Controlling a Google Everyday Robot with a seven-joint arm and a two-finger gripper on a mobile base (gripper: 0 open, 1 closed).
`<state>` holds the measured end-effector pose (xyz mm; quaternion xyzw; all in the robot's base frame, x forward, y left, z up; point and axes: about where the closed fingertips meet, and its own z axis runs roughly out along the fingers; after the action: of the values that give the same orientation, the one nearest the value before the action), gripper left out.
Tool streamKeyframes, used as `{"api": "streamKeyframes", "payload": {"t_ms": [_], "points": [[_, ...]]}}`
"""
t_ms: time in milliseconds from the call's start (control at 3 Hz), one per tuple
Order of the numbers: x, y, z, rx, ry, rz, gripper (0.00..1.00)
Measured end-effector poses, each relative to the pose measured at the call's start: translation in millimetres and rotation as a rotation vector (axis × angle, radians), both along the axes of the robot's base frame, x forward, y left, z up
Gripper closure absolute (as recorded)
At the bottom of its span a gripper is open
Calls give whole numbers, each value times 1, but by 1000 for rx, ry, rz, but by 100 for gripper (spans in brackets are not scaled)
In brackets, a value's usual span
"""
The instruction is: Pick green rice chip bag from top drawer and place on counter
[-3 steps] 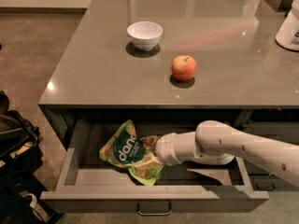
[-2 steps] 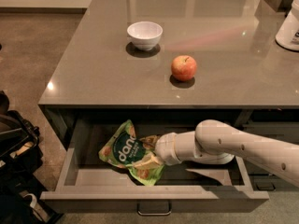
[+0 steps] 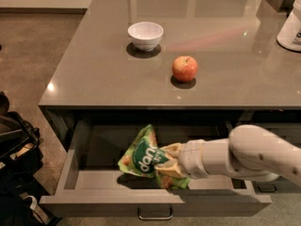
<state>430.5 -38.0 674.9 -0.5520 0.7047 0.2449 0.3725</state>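
The green rice chip bag (image 3: 140, 157) is inside the open top drawer (image 3: 94, 204), tilted, with a shadow on the drawer floor beneath it. My gripper (image 3: 167, 162) reaches in from the right on a white arm and is shut on the bag's right side. The bag's crinkled edge partly hides its tips. The counter (image 3: 225, 41) spans the view above the drawer.
A white bowl (image 3: 145, 34) and a red apple (image 3: 185, 68) stand on the counter. A white container (image 3: 291, 25) is at its right edge. A black bag (image 3: 14, 145) lies on the floor left of the drawer. A smaller drawer handle (image 3: 267, 188) shows at right.
The bag has shifted slightly to the right and risen a little in my gripper. The bowl and apple have not moved.
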Motion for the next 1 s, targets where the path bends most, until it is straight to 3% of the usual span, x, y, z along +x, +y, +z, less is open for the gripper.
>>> {"api": "streamKeyframes", "payload": {"t_ms": [333,667,1000], "points": [[-19,-28,67,-71,-42,-43,100],[-15,-37,160,-127,-132,-11,100],[-16,-37,159,-128,-131,-12,100]]}}
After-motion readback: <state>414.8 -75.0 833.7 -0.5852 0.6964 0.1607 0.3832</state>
